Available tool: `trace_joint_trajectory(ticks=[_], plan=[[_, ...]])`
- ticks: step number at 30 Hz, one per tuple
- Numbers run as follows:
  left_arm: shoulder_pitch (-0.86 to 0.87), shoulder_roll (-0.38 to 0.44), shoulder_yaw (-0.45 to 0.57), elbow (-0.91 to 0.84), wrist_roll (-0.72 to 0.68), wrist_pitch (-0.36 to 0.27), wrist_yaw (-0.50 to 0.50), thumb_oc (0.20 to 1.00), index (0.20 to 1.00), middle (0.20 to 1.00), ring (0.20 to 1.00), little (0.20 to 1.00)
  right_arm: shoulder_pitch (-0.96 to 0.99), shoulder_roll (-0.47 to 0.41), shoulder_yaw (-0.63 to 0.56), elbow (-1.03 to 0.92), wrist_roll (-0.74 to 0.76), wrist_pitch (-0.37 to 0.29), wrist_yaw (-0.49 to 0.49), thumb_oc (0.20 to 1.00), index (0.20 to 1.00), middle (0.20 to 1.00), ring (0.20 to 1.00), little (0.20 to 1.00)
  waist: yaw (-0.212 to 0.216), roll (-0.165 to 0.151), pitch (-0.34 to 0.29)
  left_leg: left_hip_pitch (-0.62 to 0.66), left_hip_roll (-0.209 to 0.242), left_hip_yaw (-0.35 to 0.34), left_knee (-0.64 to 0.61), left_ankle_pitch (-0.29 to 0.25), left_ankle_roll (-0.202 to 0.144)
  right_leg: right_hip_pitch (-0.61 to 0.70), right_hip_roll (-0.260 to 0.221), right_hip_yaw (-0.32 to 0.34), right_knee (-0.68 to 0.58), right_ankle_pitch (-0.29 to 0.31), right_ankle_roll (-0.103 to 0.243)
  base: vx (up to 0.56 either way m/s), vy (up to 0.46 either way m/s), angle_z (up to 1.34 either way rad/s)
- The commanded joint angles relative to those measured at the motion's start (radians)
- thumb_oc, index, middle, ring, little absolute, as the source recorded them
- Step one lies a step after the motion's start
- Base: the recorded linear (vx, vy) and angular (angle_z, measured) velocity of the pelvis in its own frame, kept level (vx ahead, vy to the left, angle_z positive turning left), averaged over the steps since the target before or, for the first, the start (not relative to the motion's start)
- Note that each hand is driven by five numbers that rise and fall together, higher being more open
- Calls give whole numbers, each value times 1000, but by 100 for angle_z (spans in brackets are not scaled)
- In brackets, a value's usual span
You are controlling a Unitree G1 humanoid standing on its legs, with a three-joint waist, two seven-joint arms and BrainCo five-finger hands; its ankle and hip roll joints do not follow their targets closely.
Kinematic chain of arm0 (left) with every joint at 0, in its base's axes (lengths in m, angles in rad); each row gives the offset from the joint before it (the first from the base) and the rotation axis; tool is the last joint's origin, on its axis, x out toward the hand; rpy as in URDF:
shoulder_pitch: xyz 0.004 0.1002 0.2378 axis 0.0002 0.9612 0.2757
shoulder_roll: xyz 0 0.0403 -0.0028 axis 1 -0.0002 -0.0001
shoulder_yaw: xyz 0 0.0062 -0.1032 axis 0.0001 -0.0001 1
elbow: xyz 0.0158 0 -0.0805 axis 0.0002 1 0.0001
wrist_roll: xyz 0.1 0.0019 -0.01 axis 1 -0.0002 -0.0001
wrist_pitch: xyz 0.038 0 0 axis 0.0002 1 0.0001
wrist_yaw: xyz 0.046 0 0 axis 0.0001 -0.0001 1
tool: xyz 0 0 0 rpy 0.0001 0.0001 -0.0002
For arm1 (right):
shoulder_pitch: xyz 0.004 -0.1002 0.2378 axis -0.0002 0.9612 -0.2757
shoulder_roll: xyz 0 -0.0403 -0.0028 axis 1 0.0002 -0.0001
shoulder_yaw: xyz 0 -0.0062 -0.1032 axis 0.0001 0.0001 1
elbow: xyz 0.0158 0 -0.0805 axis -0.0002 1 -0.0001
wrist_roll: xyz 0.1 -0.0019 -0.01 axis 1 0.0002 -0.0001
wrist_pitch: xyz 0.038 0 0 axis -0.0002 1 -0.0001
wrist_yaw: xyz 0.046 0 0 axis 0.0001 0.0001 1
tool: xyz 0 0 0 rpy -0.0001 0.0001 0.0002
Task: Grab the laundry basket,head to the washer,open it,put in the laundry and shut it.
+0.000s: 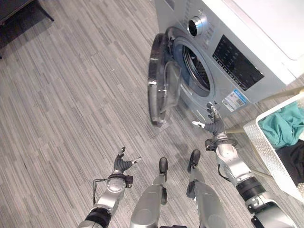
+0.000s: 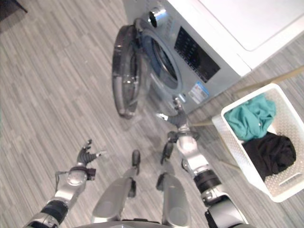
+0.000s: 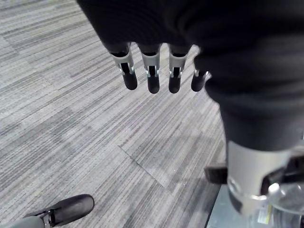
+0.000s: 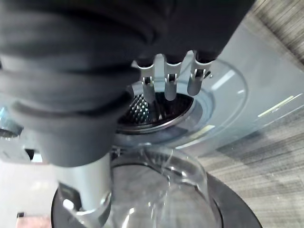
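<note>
You have one washer [image 1: 237, 57] with one open door [image 1: 159, 80], one white laundry basket [image 2: 237, 147], and two garments: one teal [image 2: 251, 118], one black [image 2: 270, 152]

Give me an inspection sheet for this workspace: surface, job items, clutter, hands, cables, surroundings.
Surface: grey striped floor.
Job's things: washer, its door swung open; white laundry basket on a wooden-legged stand at the robot's right, holding a teal cloth and a black cloth.
Clutter: nothing seen.
Hands: left hand open, empty, well above the floor; right hand open, empty, near the washer's front.
Cables: black wires on the robot's own arms.
Surroundings: dark furniture at far left.
</note>
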Motion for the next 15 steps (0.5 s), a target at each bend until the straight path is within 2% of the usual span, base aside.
trace_joint_trajectory(ticks=[1, 4, 5, 6, 9, 12, 13, 15], plan=[[-23, 43, -23, -7, -13, -25, 17, 1000, 1000, 1000, 1000, 1000, -145, 34, 79, 79, 26, -24, 32, 1000, 1000, 1000, 1000, 1000, 43, -30, -3, -40, -6, 15, 81, -89, 14, 21, -86, 2, 124, -123, 116, -30, -2, -17], [-47, 62, -50, -1, -19, -32, 12, 1000, 1000, 1000, 1000, 1000, -278, 30, 151, 224, 46, 10, 70, 1000, 1000, 1000, 1000, 1000, 69, -24, 4, -61, -9, 2, 91, -84, 11, 14, -92, -7, 127, -124, 112, -5, -4, 5], [-57, 80, -64, 1, -30, -37, 15, 1000, 1000, 1000, 1000, 1000, -361, 44, 176, 310, 61, 26, 81, 1000, 1000, 1000, 1000, 1000, 91, -21, 8, -77, -10, -6, 97, -80, 8, 7, -94, -16, 128, -124, 111, 93, -29, 24], [-60, 85, -72, 3, -41, -40, 12, 1000, 1000, 1000, 1000, 1000, -396, 50, 184, 350, 68, 30, 86, 1000, 1000, 1000, 1000, 1000, 103, -15, 6, -72, -5, -15, 100, -102, -1, 14, -88, -13, 131, -145, 119, 104, -45, 22], [-144, 108, -101, 2, -51, -50, 25, 1000, 1000, 1000, 1000, 1000, -478, 55, 206, 387, 76, 37, 82, 1000, 1000, 1000, 1000, 1000, 109, -24, 7, -103, -5, -21, 113, -102, -8, 2, -87, -14, 131, -148, 119, 54, -39, 43], [-324, 134, -138, 43, -10, -45, 60, 1000, 1000, 1000, 1000, 1000, -503, 75, 232, 344, 86, 26, 75, 1000, 1000, 1000, 1000, 1000, 87, -52, 18, -124, 5, -14, 127, -107, -11, -14, -77, -7, 136, -147, 119, 1, 11, 30], [-432, 152, -149, 110, 10, -27, 80, 1000, 1000, 1000, 1000, 1000, -498, 74, 256, 311, 75, 22, 81, 1000, 1000, 1000, 1000, 1000, 66, -74, 27, -134, 13, -8, 140, -114, -12, -22, -69, -4, 136, -142, 122, -3, -2, 7], [-538, 186, -148, 208, 15, -5, 104, 1000, 1000, 1000, 1000, 1000, -481, 65, 287, 275, 63, 22, 96, 1000, 1000, 1000, 1000, 1000, 39, -102, 31, -141, 24, 2, 152, -121, -12, -30, -60, 2, 135, -132, 128, -4, -4, -17]])
